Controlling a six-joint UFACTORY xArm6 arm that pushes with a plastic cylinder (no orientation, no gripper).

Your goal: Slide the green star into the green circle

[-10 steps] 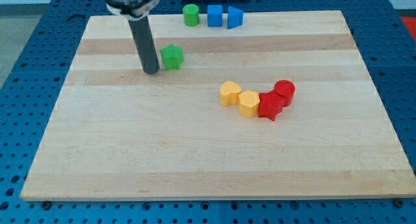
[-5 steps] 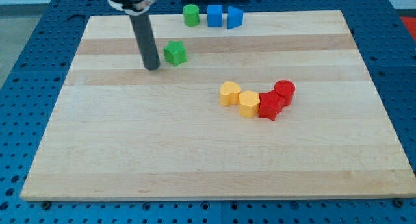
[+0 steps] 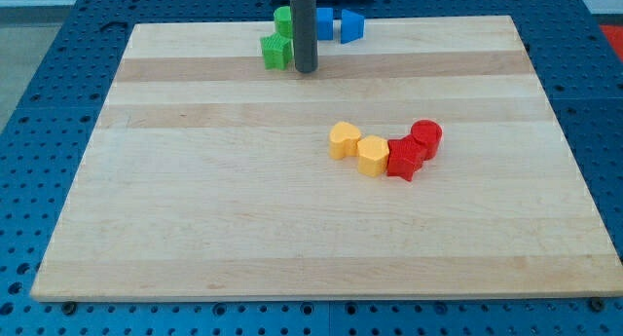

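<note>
The green star [image 3: 276,52] sits near the view's top edge of the wooden board [image 3: 195,200], touching the green circle [image 3: 282,20] just above it. My tip [image 3: 306,69] stands right beside the star, on its right, with the dark rod rising up and hiding part of the green circle and part of the blue cube [image 3: 323,24].
A blue triangle block [image 3: 351,25] lies right of the blue cube at the top edge. Near the board's middle right, a yellow heart [image 3: 343,139], a yellow hexagon [image 3: 373,155], a red star [image 3: 405,160] and a red cylinder [image 3: 426,137] form a touching row.
The green star has moved up and right, from mid-left of the board to against the green circle. My tip has moved from the star's left side to its right side.
</note>
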